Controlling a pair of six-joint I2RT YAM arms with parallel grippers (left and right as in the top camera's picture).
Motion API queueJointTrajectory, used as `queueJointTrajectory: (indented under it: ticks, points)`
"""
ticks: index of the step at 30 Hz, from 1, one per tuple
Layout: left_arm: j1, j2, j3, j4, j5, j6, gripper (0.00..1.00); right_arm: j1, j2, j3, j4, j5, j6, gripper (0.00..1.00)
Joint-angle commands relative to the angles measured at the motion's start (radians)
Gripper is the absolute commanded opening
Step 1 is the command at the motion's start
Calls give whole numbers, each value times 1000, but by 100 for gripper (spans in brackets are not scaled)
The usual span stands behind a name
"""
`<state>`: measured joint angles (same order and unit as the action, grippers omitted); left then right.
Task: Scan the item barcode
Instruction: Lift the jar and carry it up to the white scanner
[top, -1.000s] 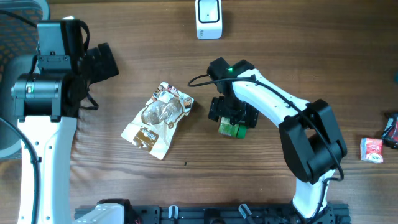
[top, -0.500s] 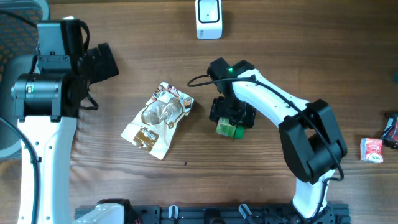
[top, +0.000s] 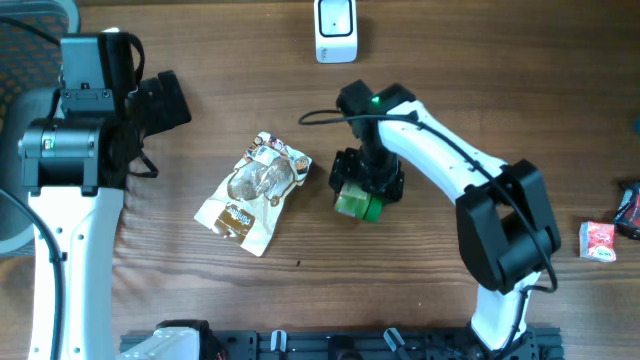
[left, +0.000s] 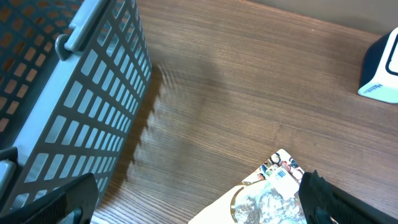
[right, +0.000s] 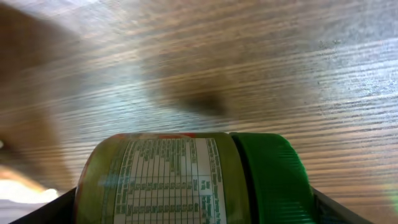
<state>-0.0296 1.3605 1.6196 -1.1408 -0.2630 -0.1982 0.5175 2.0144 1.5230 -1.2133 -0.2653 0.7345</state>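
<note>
While the right gripper (top: 366, 188) hangs over the middle of the wooden table (top: 200, 300), we see its two fingers closed partway on a green-lidded jar (right: 186, 180), which fills the gap between them. The jar lies on its side in the grip, with its lid toward the right of the wrist view. A printed table of figures on its label faces the wrist camera, and we cannot find a barcode on the part that shows. We cannot tell whether the jar touches the wood or hangs clear of it. From overhead the jar is just right of a foil snack pouch (top: 253, 192), close but apart; the pouch lies flat and slanted, left of the table's middle. The white barcode scanner (top: 336, 30) stands at the middle of the far edge, well apart from the jar. The left gripper (left: 198, 180) is near the table's left edge, its fingers spread wide with nothing between them, above bare wood and a corner of the pouch. Beside it a grey mesh basket (left: 74, 106) stands by the far left corner. A small red packet (top: 598, 241) lies near the right edge.
</note>
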Motion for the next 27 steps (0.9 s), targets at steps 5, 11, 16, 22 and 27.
queueJointTrajectory:
  ticks: [5, 11, 16, 22, 27]
  points:
    - [6, -16, -2, 0, 5, 11, 100, -93, -5, 67, -37, -257, -109, 86]
    - [6, -16, -2, 0, 5, 11, 100, -179, -5, 83, -64, -458, -133, 85]
    - [6, -16, -2, 0, 5, 11, 100, -219, -5, 83, -32, -640, -129, 85]
    - [6, -16, -2, 0, 5, 11, 100, -247, -5, 83, 8, -785, -129, 85]
    - [6, -16, -2, 0, 5, 11, 100, -249, -5, 83, 23, -874, -130, 85]
